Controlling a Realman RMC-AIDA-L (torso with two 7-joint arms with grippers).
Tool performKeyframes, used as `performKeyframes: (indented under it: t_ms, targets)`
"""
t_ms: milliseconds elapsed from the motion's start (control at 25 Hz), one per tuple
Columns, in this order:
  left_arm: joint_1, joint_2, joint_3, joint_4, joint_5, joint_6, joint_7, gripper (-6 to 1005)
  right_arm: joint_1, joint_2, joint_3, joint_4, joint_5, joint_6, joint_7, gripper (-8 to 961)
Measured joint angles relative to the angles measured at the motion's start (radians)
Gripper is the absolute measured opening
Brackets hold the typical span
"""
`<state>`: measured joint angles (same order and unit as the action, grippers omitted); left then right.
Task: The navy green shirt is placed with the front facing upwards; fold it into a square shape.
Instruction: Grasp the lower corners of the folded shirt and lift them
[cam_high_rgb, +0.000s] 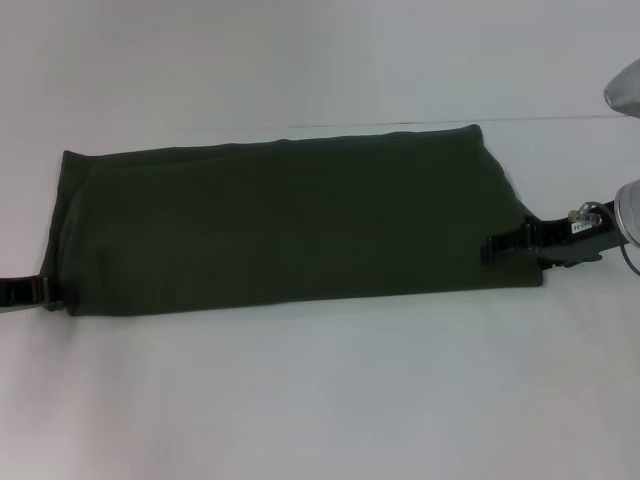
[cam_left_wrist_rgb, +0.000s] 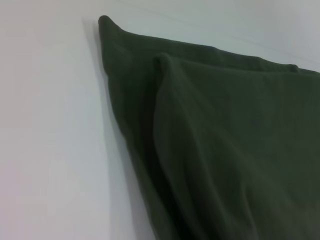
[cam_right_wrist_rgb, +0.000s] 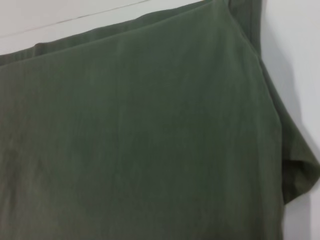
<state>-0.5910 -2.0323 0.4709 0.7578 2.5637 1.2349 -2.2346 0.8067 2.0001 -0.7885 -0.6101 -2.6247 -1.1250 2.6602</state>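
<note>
1. Shirt (cam_high_rgb: 290, 225) lying flat on white table (cam_high_rgb: 320, 400), folded into a long band, plain side up.
2. Left gripper (cam_high_rgb: 40, 290) at the band's near-left corner; finger state impossible to tell.
3. Right gripper (cam_high_rgb: 500, 247) at the near-right end, fingertips touching cloth; grip impossible to tell.

A plain white table (cam_high_rgb: 320, 400) fills the view, with a thin dark seam line (cam_high_rgb: 540, 120) crossing its far side.
</note>
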Motion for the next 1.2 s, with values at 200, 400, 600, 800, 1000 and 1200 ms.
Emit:
performKeyframes:
  t_ms: [200,400,600,800,1000,1200]
  targets:
    - [-0.001,0.0,0.0,0.0,-0.003,0.0,0.0,26,0.0,0.003,0.0,0.001,0.0,0.001,0.0,858]
    - [-0.002,0.0,0.0,0.0,-0.003,-0.002,-0.001,27,0.0,0.003,-0.016,0.001,-0.002,0.001,0.006,836]
    - [-0.003,0.001,0.0,0.0,-0.004,-0.002,-0.002,27,0.0,-0.003,-0.088,0.001,-0.003,0.004,0.04,813]
    - [-0.005,0.002,0.0,0.0,-0.004,-0.002,-0.004,26,0.002,0.0,-0.105,-0.001,-0.014,0.004,0.049,705]
    - [-0.007,0.003,0.0,0.0,-0.004,-0.002,-0.005,26,0.001,0.001,-0.104,-0.003,-0.015,0.001,0.049,507]
    - [-0.009,0.005,0.0,0.0,-0.003,-0.001,-0.005,27,-0.001,-0.002,-0.104,-0.005,-0.014,0.001,0.049,299]
